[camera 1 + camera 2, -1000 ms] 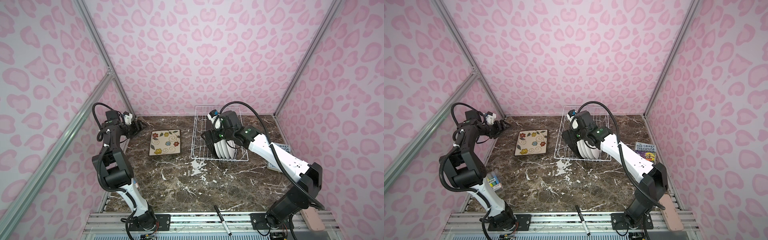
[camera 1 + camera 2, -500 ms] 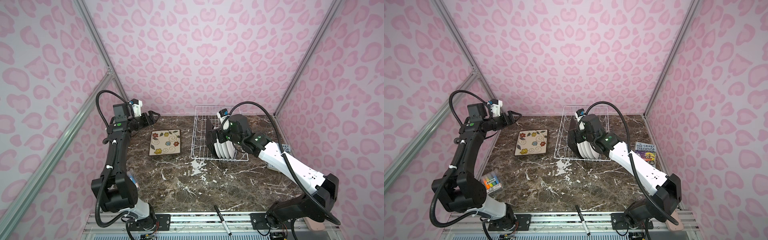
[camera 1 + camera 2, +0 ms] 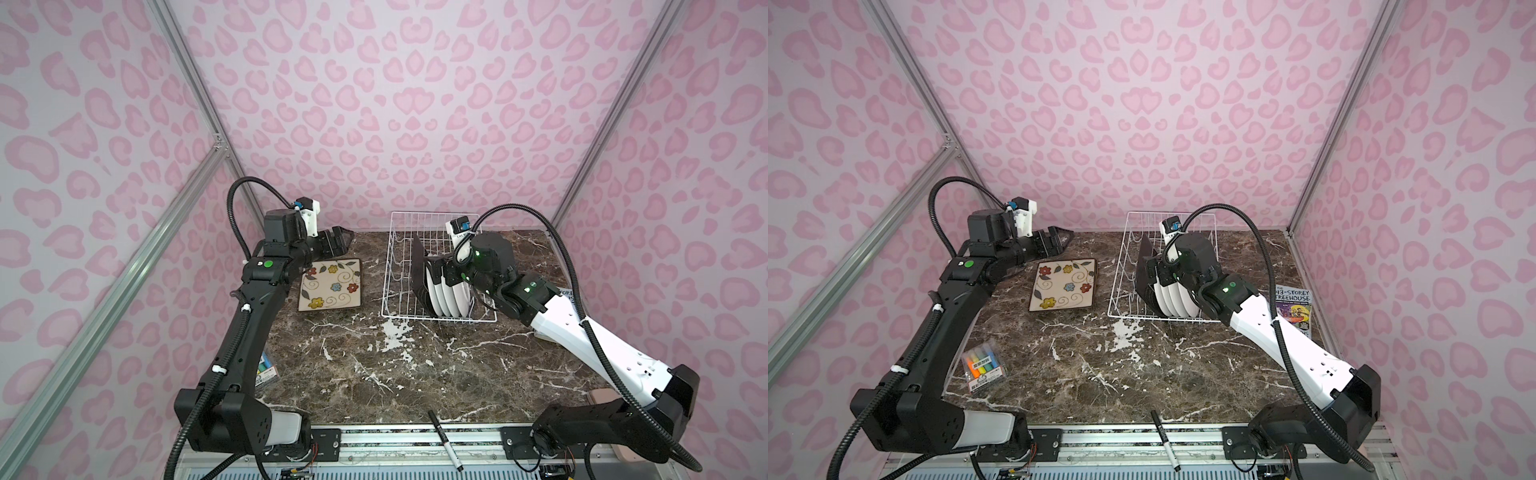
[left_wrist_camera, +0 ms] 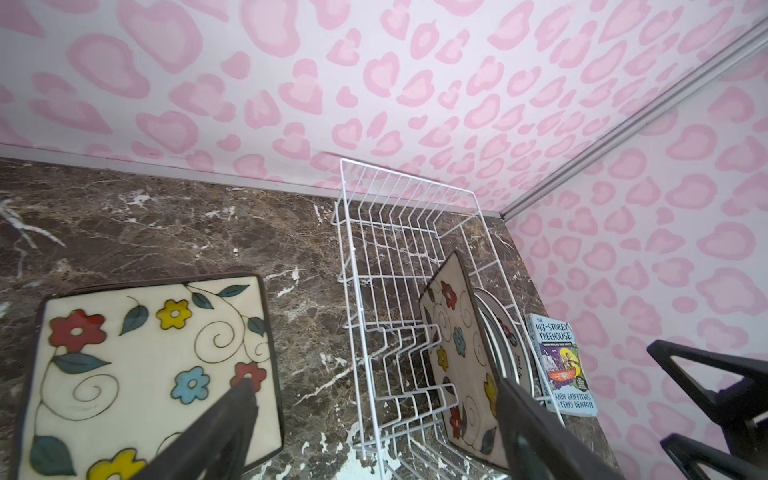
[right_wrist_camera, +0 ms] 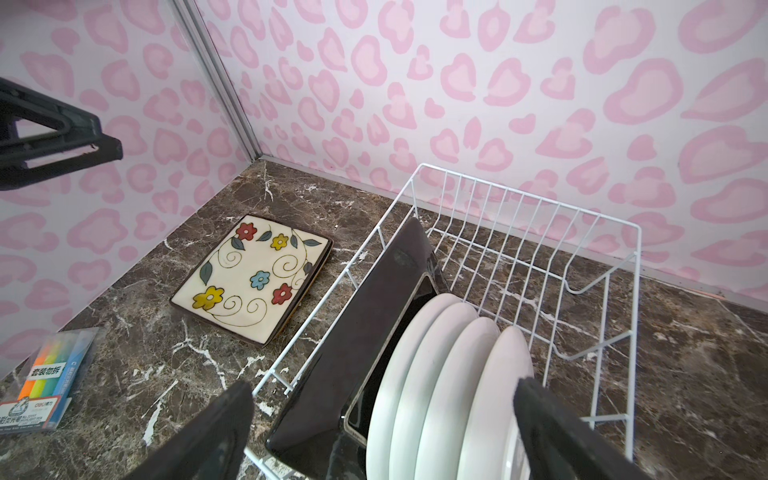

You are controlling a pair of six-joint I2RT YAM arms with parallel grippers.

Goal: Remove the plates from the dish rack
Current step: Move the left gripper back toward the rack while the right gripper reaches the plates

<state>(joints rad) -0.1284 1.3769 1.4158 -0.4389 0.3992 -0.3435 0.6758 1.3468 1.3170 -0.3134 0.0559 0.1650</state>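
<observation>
Both wide open, empty: left gripper [image 4: 374, 384], right gripper [image 5: 384, 388] | racked square plate [image 4: 457, 357]: left wrist shows flowered face, right wrist dark back

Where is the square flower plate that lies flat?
In both top views the square flower plate lies face up on the table, just left of the dish rack and near the left gripper.

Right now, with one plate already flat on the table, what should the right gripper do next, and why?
Probably keep the right gripper open and back it away to the right, making room for the left gripper as it comes toward the rack for the upright square plate: the right jaws hang open over the plates, holding nothing.
</observation>
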